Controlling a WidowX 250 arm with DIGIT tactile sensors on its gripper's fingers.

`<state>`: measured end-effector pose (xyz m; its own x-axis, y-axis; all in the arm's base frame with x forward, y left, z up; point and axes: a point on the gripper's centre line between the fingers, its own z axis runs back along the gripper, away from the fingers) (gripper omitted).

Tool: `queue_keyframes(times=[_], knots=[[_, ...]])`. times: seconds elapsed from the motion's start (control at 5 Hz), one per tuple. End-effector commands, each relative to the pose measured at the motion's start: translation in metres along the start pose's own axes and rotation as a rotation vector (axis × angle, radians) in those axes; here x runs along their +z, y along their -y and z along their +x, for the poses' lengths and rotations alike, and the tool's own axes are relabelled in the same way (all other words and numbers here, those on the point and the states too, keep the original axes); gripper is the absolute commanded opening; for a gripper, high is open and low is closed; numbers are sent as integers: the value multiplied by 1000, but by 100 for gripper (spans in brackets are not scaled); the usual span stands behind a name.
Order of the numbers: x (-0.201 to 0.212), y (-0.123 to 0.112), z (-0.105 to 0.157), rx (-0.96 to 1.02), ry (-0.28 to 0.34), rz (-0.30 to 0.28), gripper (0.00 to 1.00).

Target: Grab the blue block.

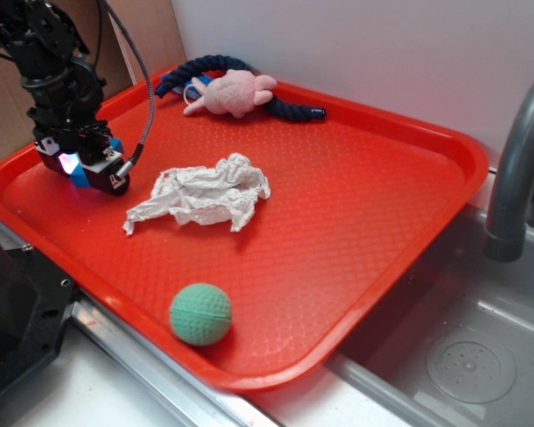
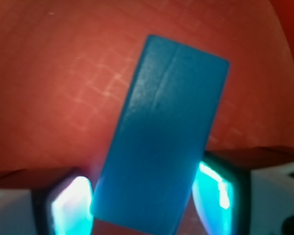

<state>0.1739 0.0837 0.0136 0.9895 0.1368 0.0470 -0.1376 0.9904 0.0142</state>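
So the gripper (image 1: 87, 169) is down at the far left corner of the red tray (image 1: 356, 231), right at the surface, and the block (image 2: 159, 137) sits between its fingers (image 2: 71, 205). In the wrist view the blue brick fills most of the shot, tilted a bit, with a glowing pad pressed up on each side of its near end, so it looks clamped on the block, jaws narrow around it. From the outside camera you only catch slivers of blue (image 1: 116, 145) poking out by the fingers. Can't tell if the block is lifted or touching the tray. Rest of the tray: crumpled paper (image 1: 200, 196) in the middle, green ball (image 1: 200, 314) near the front edge, pink plush (image 1: 231, 93) lying on a navy rope (image 1: 205, 67) at the back. Grey faucet (image 1: 516, 169) and sink (image 1: 463, 347) off to the right.
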Motion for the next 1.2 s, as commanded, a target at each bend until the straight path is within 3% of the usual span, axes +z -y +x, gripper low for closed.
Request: queue_keyframes(times=[0.0, 0.2, 0.4, 0.6, 0.8, 1.0], knots=[[32, -9, 3, 169, -22, -11, 0], [83, 8, -2, 134, -20, 51, 0], [134, 26, -19, 39, 23, 78, 0], [184, 27, -32, -15, 84, 2, 0], [200, 19, -33, -106, 124, -93, 0], [209, 14, -24, -205, 125, -71, 0]])
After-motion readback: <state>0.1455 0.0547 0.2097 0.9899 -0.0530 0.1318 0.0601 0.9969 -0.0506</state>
